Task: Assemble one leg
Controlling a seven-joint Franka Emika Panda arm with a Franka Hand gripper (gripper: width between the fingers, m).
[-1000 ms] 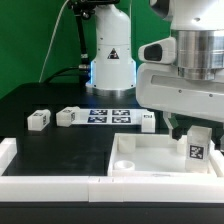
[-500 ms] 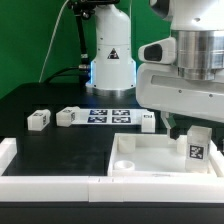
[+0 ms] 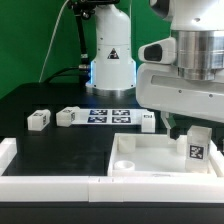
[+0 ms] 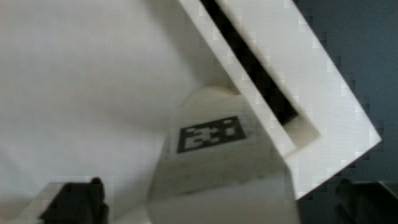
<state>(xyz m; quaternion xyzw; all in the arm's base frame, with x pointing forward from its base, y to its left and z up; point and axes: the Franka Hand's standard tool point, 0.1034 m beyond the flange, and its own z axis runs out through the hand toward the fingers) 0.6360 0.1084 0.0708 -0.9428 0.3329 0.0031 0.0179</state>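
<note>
A leg [image 3: 197, 145], a small white block with a marker tag, stands upright on the right end of the large white panel [image 3: 150, 150]. My gripper [image 3: 190, 128] hangs just above and around its top. In the wrist view the leg [image 4: 217, 150] stands between my gripper's [image 4: 222, 210] dark fingers [image 4: 75, 203] with a gap showing beside it, so the jaws look open. The panel [image 4: 89, 100] fills the space behind it. Three more legs lie on the black table: two at the exterior view's left [image 3: 38, 120] [image 3: 70, 116] and one behind the panel [image 3: 146, 119].
The marker board [image 3: 110, 115] lies in the middle of the table before the arm's base [image 3: 110, 65]. A white raised rim [image 3: 40, 185] runs along the front and the exterior view's left. The panel has a round corner hole [image 3: 125, 165].
</note>
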